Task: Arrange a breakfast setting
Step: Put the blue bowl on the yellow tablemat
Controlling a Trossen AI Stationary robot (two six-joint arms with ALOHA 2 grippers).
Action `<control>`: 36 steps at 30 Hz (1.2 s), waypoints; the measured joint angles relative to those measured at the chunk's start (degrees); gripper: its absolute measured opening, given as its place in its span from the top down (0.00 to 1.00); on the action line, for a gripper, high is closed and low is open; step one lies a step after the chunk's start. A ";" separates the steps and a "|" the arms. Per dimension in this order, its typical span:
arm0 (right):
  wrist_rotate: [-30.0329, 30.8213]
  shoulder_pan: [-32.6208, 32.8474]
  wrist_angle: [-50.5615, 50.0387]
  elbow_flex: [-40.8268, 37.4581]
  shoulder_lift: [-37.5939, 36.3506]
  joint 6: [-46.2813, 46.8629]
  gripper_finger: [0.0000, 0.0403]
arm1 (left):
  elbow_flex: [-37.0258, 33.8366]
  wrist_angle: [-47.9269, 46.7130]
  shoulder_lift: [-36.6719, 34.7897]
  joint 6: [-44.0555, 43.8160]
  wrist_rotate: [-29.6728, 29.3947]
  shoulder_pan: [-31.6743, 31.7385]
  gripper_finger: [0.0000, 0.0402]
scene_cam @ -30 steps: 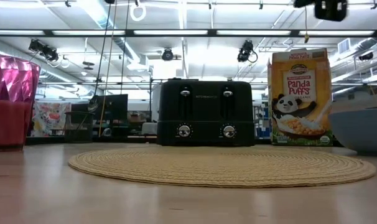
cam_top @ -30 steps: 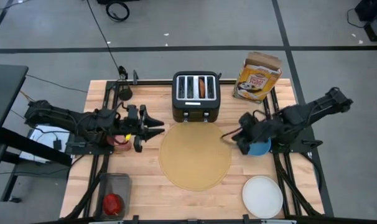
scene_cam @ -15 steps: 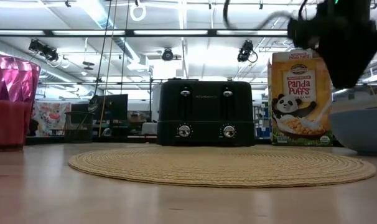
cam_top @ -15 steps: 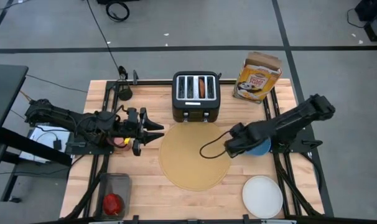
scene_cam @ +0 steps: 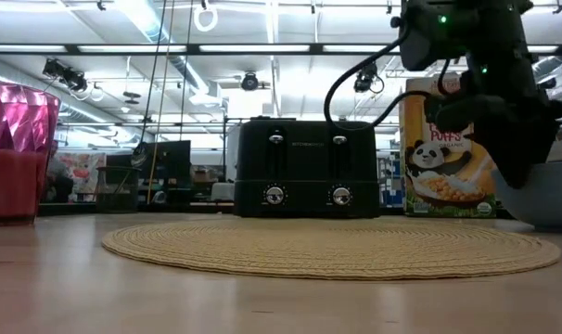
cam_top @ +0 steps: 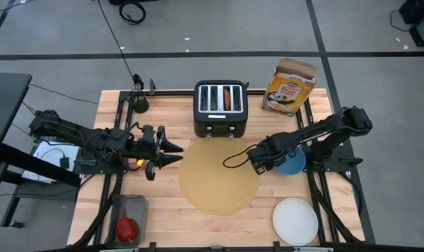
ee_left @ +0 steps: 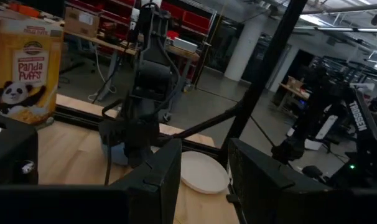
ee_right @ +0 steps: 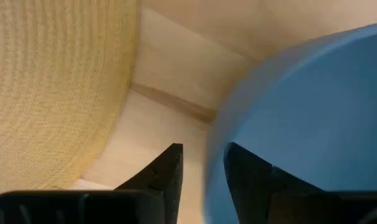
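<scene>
Our right hand (ee_right: 201, 171) straddles the small blue bowl's (ee_right: 313, 118) rim, fingers narrowly parted – if we close off-centre, it may slip or tip toward the round tan woven placemat (cam_top: 219, 175).

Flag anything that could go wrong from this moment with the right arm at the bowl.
1. The right gripper stands astride the blue bowl rim near one edge; a shallow pinch could slip or tip the bowl.
2. The bowl sits close beside the placemat; dragging it could catch and shift the mat's edge.
3. The left gripper hovers near the placemat's other side, so crowding is possible.
</scene>
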 joint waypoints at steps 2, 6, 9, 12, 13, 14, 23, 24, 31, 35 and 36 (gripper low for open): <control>0.08 0.49 1.01 -0.27 0.00 1.37 0.75 | 0.00 0.11 0.00 -0.58 -0.06 -0.76 0.65; 0.44 1.51 1.20 -0.27 -0.02 2.13 0.87 | 0.00 0.14 0.00 -1.41 -0.04 -1.97 0.65; 0.57 2.19 0.42 -0.05 -0.22 1.68 0.97 | 0.00 0.18 0.00 -1.43 -0.04 -2.22 0.65; 1.25 3.96 -4.06 3.88 -0.72 1.65 0.96 | 0.00 0.22 0.00 -2.30 -0.09 -2.22 0.65; 2.21 4.86 -6.46 6.23 -0.96 0.99 0.97 | 0.00 0.21 0.00 -2.69 -0.09 -2.22 0.65; 3.46 5.87 -8.73 8.92 -1.07 -0.80 0.97 | 0.00 0.20 0.00 -2.82 -0.09 -2.21 0.65; 7.30 14.05 4.64 23.77 -1.01 -65.81 0.98 | 0.00 0.54 0.00 -1.37 -0.15 -0.05 0.65; 7.27 14.59 6.58 23.59 -0.63 -73.21 0.98 | 0.00 0.74 0.00 -1.39 -0.15 0.47 0.65; 8.00 12.23 16.69 22.57 8.17 -99.21 0.98 | -0.04 1.96 0.00 -1.37 -0.15 2.16 0.65; 8.50 10.42 19.37 22.57 13.73 -109.25 0.98 | -0.04 2.23 0.00 -1.39 -0.15 2.17 0.65; 8.53 9.96 19.17 22.57 14.73 -110.74 0.98 | -0.04 2.27 0.00 -1.41 -0.15 2.15 0.65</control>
